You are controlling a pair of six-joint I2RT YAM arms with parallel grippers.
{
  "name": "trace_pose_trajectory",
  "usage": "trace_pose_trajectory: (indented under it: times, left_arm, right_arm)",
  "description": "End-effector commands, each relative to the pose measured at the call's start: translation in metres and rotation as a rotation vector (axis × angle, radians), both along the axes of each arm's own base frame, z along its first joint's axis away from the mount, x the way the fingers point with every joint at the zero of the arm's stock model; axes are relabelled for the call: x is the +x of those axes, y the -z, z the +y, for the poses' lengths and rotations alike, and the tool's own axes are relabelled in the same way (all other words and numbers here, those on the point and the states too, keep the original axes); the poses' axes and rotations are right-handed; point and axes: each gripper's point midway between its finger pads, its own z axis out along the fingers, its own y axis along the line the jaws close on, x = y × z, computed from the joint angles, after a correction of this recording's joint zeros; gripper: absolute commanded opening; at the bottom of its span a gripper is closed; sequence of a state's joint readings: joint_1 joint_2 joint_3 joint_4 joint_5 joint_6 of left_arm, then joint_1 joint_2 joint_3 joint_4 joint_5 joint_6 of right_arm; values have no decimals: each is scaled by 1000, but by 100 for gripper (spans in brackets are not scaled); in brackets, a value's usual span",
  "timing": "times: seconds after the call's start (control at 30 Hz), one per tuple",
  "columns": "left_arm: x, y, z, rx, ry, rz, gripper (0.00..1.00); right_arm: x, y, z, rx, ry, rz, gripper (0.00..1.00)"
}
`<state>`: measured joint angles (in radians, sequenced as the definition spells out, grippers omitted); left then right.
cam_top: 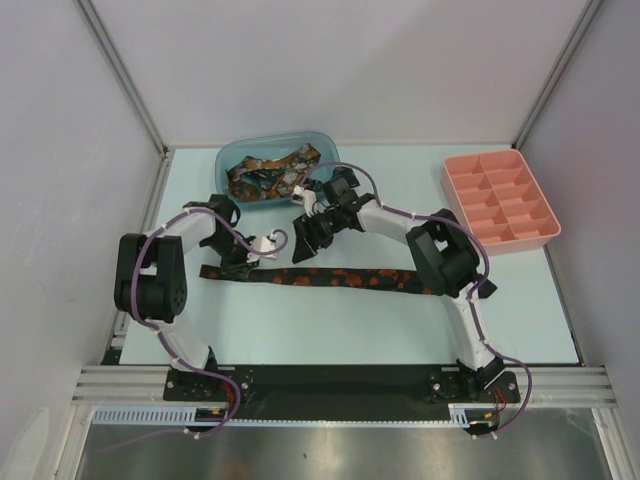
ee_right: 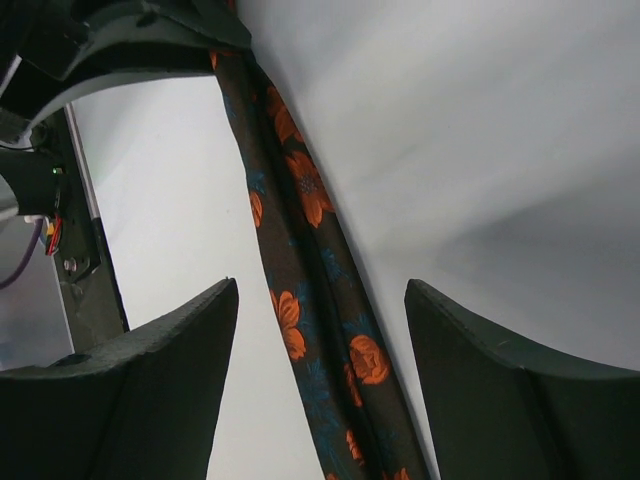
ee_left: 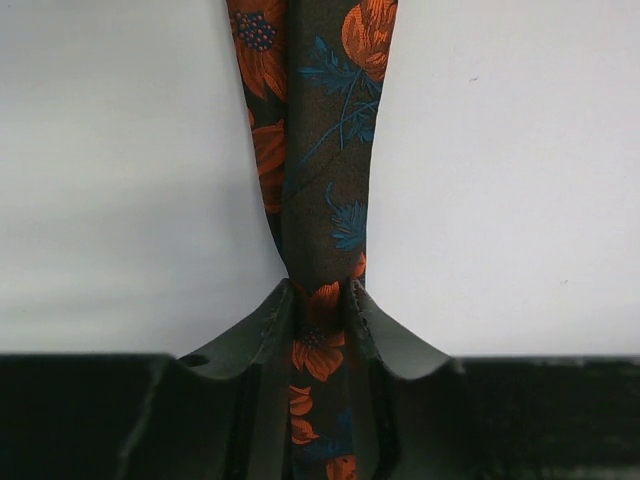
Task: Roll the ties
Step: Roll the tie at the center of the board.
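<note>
Left gripper [ee_left: 322, 300] is pressed together on one tie [cam_top: 330, 278], pinching it near its left end; in the left wrist view the fabric sits squeezed between both fingers and runs straight away from me across the table [cam_top: 300, 330]. Just past the pinch it looks doubled, a narrower strip lying alongside the wider one. Pattern is dark brown with orange flowers and blue leaves. From the top view the tie lies flat and roughly straight, left to right, across the middle of the table between my two arms. Right gripper [ee_right: 322, 290] is spread wide above the tie, about a third of the way along from the left end; the tie passes through the gap between its fingers, apart from both. More ties [cam_top: 262, 176] are heaped in a blue bin [cam_top: 325, 145] at the back of the table, just behind the right gripper. A pink tray [cam_top: 500, 195] with dividers sits at the back right, well apart from both grippers.
</note>
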<state>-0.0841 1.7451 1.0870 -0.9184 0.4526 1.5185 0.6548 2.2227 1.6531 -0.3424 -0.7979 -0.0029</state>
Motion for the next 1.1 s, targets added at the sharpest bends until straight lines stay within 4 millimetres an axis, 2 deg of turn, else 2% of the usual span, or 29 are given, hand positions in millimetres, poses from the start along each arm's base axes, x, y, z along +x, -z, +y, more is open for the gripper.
trace_pose_trajectory:
  times: [0.0,0.03,0.07,0.17,0.27,0.3,0.37,0.5,0.57,0.7,0.8,1.07]
  left_arm:
    - [-4,-9,-14,-65,0,61,31]
    - [-3,-10,-15,-71,-11,62,35]
    - [1,-14,-15,-78,-23,49,49]
    - [15,-31,-9,-124,-91,13,65]
    - [19,-43,14,-149,-158,-11,77]
    - [20,-49,27,-152,-196,-32,80]
    - [14,-46,40,-136,-202,-41,84]
    - [10,-39,71,-103,-242,-60,87]
    - [11,-32,79,-95,-241,-69,87]
    - [14,-17,99,-39,-230,-99,86]
    - [13,-10,104,-26,-215,-93,84]
    - [17,-8,115,2,-208,-109,78]
  right_arm:
    - [4,-11,22,68,-28,-27,72]
    - [4,-11,26,67,-30,-34,72]
    - [4,-11,28,66,-29,-39,70]
    - [8,-21,34,88,-7,-33,62]
    - [1,-37,43,123,16,3,53]
    - [-2,-40,45,129,19,8,53]
    - [-10,-45,53,138,21,10,53]
    - [-25,-41,68,122,-4,-2,53]
    - [-22,-34,71,99,-3,-39,53]
    - [-9,-4,71,27,12,-74,52]
    - [-3,10,72,-4,9,-121,51]
    - [-12,40,75,-88,-30,-149,52]
